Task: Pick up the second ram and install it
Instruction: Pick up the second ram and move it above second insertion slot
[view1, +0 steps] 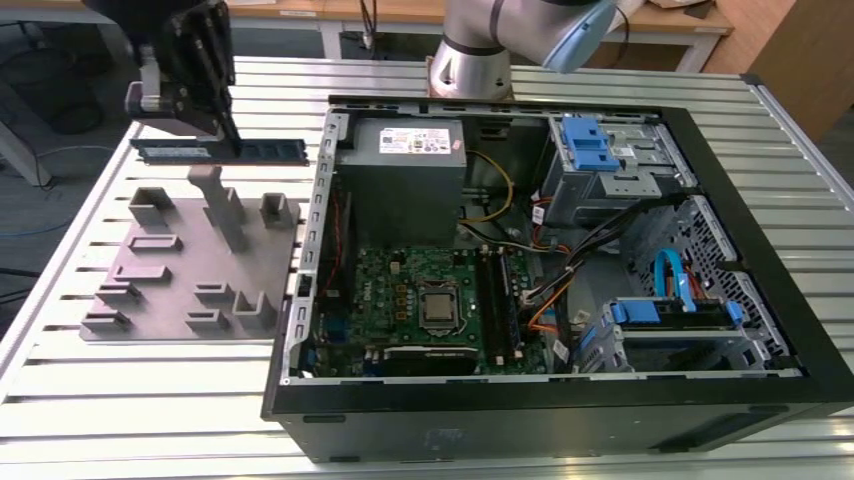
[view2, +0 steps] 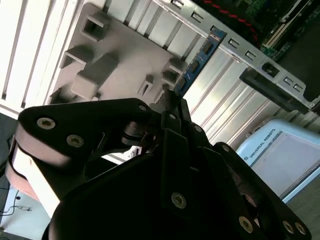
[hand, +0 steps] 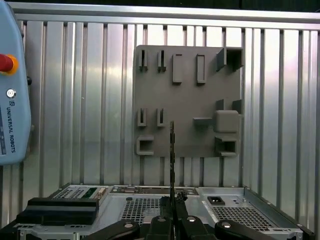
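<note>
The second ram (view1: 274, 150) is a long dark stick held level in the air above the back edge of the grey fixture block (view1: 187, 275), at the exterior view's left. My black gripper (view1: 227, 143) is shut on its middle from above. In the first wrist view the ram (hand: 172, 145) shows edge-on as a thin line rising from my closed gripper (hand: 172, 212), over the fixture block (hand: 185, 100). The second wrist view shows its blue board (view2: 200, 57) sticking out past my gripper (view2: 172, 102). The green motherboard (view1: 407, 290) lies inside the open case.
The open black computer case (view1: 721, 200) fills the exterior view's right, with a power supply (view1: 400, 170), blue-tabbed drive cages (view1: 594, 145) and loose cables inside. The arm's base (view1: 470, 70) stands behind it. A teach pendant (hand: 12, 85) lies on the slatted metal table (view1: 80, 400).
</note>
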